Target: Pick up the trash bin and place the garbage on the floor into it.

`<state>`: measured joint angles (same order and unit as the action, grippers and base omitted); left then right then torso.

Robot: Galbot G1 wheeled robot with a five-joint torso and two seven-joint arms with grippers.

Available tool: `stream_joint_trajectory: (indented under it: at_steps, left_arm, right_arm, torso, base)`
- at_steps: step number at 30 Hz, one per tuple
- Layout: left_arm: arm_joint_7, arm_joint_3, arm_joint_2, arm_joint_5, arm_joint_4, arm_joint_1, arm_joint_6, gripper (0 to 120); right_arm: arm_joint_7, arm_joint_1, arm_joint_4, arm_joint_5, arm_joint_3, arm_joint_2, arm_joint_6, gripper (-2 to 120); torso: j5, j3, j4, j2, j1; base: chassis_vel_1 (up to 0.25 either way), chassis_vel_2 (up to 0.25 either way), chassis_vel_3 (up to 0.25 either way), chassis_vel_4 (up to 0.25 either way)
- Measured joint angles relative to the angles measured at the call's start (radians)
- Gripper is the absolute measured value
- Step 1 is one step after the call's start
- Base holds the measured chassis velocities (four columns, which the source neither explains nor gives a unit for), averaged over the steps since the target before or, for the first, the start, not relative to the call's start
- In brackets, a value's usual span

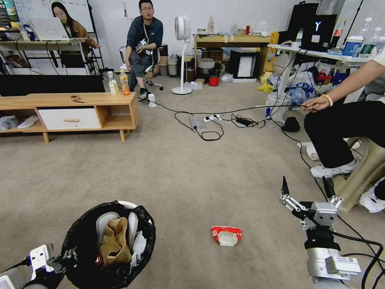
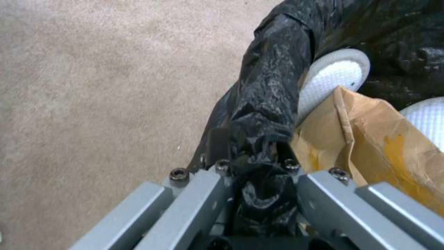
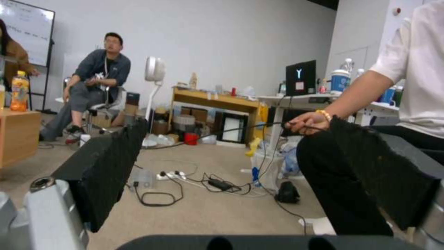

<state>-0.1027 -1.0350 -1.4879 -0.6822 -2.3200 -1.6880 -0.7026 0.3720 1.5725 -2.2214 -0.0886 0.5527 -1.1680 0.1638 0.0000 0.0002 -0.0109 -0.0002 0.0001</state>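
Observation:
The trash bin [image 1: 78, 241], lined with a glossy black bag, hangs at the lower left, and my left gripper [image 1: 62, 257] is shut on its near rim. In the left wrist view the fingers of the left gripper [image 2: 252, 146] pinch the bunched black bag of the trash bin [image 2: 277, 76]. Tan cardboard [image 2: 379, 146] and white pieces lie inside. A red-and-white packet of garbage [image 1: 226, 235] lies on the beige floor [image 1: 180, 180], between the bin and my right arm. My right gripper [image 1: 305, 188] is raised at the right, open and holding nothing, its black pads [image 3: 106, 166] wide apart.
A low wooden cabinet [image 1: 68, 110] with upright drink bottles [image 1: 124, 82] stands at the left rear. Cables and a power strip [image 1: 212, 120] cross the carpet mid-room. A seated person's legs and shoes [image 1: 335, 170] sit close to my right arm. A standing fan [image 1: 182, 56] is behind.

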Motion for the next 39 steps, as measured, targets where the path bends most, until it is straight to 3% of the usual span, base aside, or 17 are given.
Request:
stream_joint_trajectory:
  at_steps: [28, 34, 35, 36, 38, 39]
  left_arm:
    - [0.001, -0.001, -0.001, 0.001, 0.008, 0.003, 0.001, 1]
    - [0.001, -0.012, 0.003, -0.006, 0.009, 0.001, 0.002, 1]
    - [0.001, -0.013, 0.002, -0.006, 0.009, -0.001, 0.002, 1]
    - [0.001, -0.013, 0.002, -0.006, 0.009, -0.001, 0.002, 1]
    - [0.001, -0.014, -0.006, -0.004, 0.008, -0.003, 0.002, 1]
    - [0.001, -0.014, -0.006, -0.004, 0.008, -0.003, 0.002, 1]
  right_arm:
    - [-0.018, -0.044, 0.039, 0.014, -0.007, 0.024, 0.003, 100]
    - [-0.019, -0.106, 0.036, -0.063, -0.054, 0.119, -0.118, 100]
    - [-0.011, -0.136, 0.031, -0.122, -0.081, 0.154, -0.188, 100]
    - [-0.011, -0.136, 0.031, -0.122, -0.081, 0.154, -0.188, 100]
    - [0.023, -0.213, 0.023, -0.3, -0.153, 0.216, -0.34, 100]
    - [0.023, -0.213, 0.023, -0.3, -0.153, 0.216, -0.34, 100]
  torso:
    - [0.0, 0.0, -0.0001, 0.0, 0.0]
    - [0.0001, 0.0, -0.0001, 0.0, 0.0]
    - [0.0, 0.0, 0.0001, 0.0, 0.0]
    - [0.0, 0.0, 0.0001, 0.0, 0.0]
    - [0.0001, 0.0, -0.0001, 0.0, 0.0]
    - [0.0001, 0.0, -0.0001, 0.0, 0.0]
  base:
    - [-0.009, 0.009, 0.01, -0.009]
    - [0.0, 0.0, 0.0, 0.0]
    - [0.0, 0.0, 0.0, 0.0]
    - [0.0, 0.0, 0.0, 0.0]
    - [0.0, 0.0, 0.0, 0.0]
    - [0.0, 0.0, 0.0, 0.0]
